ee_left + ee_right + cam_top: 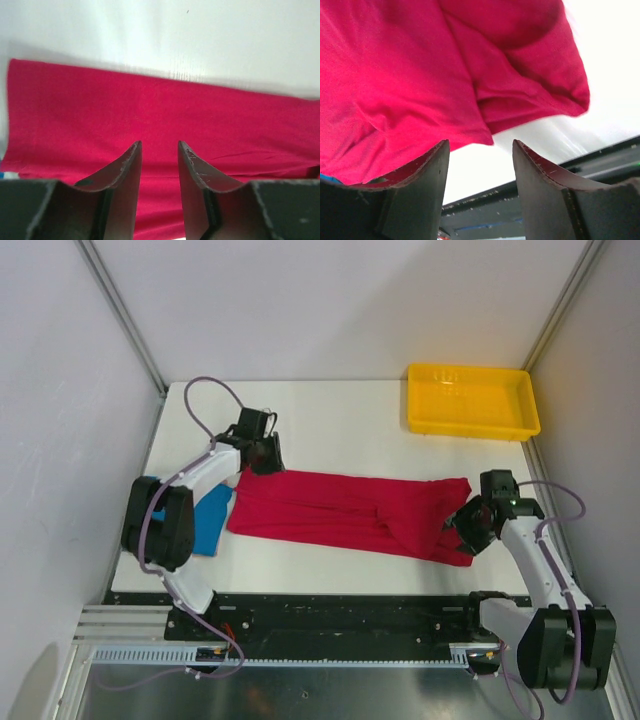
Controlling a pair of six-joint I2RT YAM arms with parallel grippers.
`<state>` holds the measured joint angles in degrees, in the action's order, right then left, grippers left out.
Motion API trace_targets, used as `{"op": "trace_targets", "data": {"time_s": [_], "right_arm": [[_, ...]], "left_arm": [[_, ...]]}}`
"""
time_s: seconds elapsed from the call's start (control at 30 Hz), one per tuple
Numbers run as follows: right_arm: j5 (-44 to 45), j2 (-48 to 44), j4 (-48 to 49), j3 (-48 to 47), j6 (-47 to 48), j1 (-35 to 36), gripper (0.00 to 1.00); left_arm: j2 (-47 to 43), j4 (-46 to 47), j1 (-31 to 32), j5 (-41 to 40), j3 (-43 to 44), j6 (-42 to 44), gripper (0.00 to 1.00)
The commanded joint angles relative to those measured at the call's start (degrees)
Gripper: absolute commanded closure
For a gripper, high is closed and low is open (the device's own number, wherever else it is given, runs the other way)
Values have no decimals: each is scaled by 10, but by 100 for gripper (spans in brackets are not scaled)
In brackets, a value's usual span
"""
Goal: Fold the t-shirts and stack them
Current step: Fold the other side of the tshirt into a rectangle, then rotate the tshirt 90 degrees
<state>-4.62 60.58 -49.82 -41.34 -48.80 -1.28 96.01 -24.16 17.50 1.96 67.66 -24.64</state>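
My left pincer (264, 458) hangs over the far-left corner of the red t-shirt (340, 510). My right pincer (466, 524) is at its bunched right end. Both stand apart, clamped on nothing. I judge they are placed to take both ends for the next fold. The shirt lies as a long band across the bench (340, 420). The folded blue t-shirt (212, 522) waits near the left edge, just beside it. The yellow tray (470, 368) in the far-right corner holds nothing.

We see one plain crimson red t-shirt (340, 510), one bright blue t-shirt (212, 522), a solid yellow plastic tray (470, 430) and a white table (340, 425). The left arm (200, 472) and right arm (535, 550) are white with black joints, their fingers (122, 175) dark grey.
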Motion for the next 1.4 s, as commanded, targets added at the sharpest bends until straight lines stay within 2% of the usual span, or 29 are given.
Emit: {"op": "trace_targets", "data": {"time_s": [0.0, 0.33, 0.53, 0.73, 1.07, 1.37], "right_arm": [[-24, -34, -60, 36, -55, 10, 40], [-5, -58, 18, 84, -128, 45, 28], [-4, -27, 73, 112, -139, 44, 26], [6, 3, 107, 119, -139, 35, 28], [31, 64, 177, 110, -77, -58, 37], [46, 195, 234, 40, -34, -68, 42]], "left_arm": [[42, -21, 1, 36, 36, 40, 60], [45, -29, 1, 25, 40, 59, 59], [63, -42, 2, 30, 64, 78, 59], [75, -51, 1, 22, 79, 94, 59], [99, -67, 16, -14, 63, 107, 60], [71, -102, 67, -111, 27, 111, 60]]}}
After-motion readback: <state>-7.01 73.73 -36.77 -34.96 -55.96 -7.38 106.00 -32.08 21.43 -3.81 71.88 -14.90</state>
